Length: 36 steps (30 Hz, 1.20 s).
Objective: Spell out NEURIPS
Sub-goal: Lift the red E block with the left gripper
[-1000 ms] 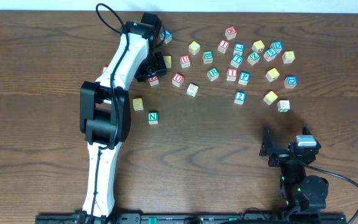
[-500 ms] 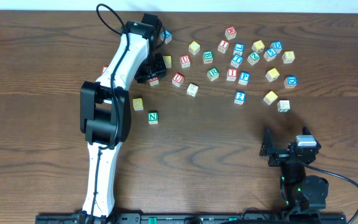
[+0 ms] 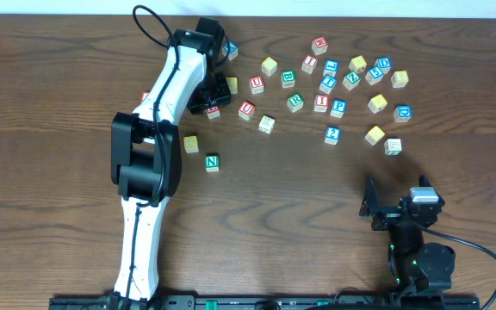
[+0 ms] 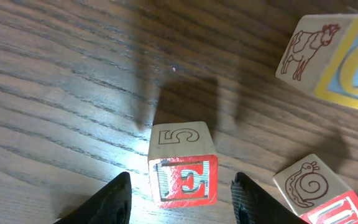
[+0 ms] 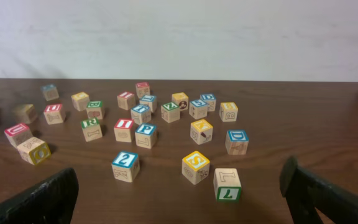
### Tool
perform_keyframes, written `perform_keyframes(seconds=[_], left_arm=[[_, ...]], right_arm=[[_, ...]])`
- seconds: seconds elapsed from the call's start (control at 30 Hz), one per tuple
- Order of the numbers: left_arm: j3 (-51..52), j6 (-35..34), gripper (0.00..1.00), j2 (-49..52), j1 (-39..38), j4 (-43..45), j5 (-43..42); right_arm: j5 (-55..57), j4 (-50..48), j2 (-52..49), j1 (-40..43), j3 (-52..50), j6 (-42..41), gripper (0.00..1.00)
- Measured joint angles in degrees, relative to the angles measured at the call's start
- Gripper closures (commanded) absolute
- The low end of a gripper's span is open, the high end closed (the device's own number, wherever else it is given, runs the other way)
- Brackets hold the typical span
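Progress on the word is judged early. In the overhead view a green N cube (image 3: 212, 161) sits by itself on the open table (image 3: 317, 224), in front of the main scatter, and reads as the first letter set out. A yellow cube (image 3: 191, 144) lies just beside it, up and to its left; its letter cannot be read, so whether it belongs to the word cannot be told. No other letter stands in line with the N. The step in hand appears to be fetching the second letter. The left gripper (image 3: 211, 103) is reached out to the far edge of the scatter, and its wrist view shows the jaws spread, one on each side of the red E cube (image 4: 183, 168), which rests flat on the wood and is not yet clamped or lifted. The remaining letters are all unplaced among the loose cubes: a red U cube (image 3: 246, 109) just beside the left gripper, then the green R cube (image 5: 91, 127), the red I cube (image 5: 123, 129) and the blue P cube (image 5: 145, 134) close together, and a yellow S cube (image 5: 196, 165) apart at the near side. The right gripper (image 3: 373, 207) is parked near its base with jaws wide and holding nothing. Roughly one of seven letters looks done.
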<state>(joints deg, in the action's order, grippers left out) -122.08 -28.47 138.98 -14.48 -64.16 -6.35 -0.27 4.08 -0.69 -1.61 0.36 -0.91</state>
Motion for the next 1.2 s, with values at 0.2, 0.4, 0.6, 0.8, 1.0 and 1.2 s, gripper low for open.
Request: perform_keyframes(seconds=[0.2, 0.4, 0.6, 0.8, 1.0, 1.2], left_arm=[[0.0, 0.0, 0.49, 0.0, -0.4, 0.2, 0.0], [0.0, 0.0, 0.49, 0.0, -0.9, 0.4, -0.1], [0.0, 0.0, 0.49, 0.5, -0.9, 0.5, -0.2], [0.0, 0.1, 0.49, 1.2, -0.9, 0.5, 0.1], [0.0, 0.2, 0.49, 1.2, -0.8, 0.5, 0.3], [0.0, 0.7, 0.58, 1.2, -0.8, 0.5, 0.3]], right_arm=[[0.0, 0.0, 0.0, 0.0, 0.0, 0.0, 0.01], [0.0, 0.0, 0.0, 0.0, 0.0, 0.0, 0.01], [0.0, 0.0, 0.0, 0.0, 0.0, 0.0, 0.01], [0.0, 0.0, 0.0, 0.0, 0.0, 0.0, 0.01], [0.0, 0.0, 0.0, 0.0, 0.0, 0.0, 0.01], [0.0, 0.0, 0.0, 0.0, 0.0, 0.0, 0.01]])
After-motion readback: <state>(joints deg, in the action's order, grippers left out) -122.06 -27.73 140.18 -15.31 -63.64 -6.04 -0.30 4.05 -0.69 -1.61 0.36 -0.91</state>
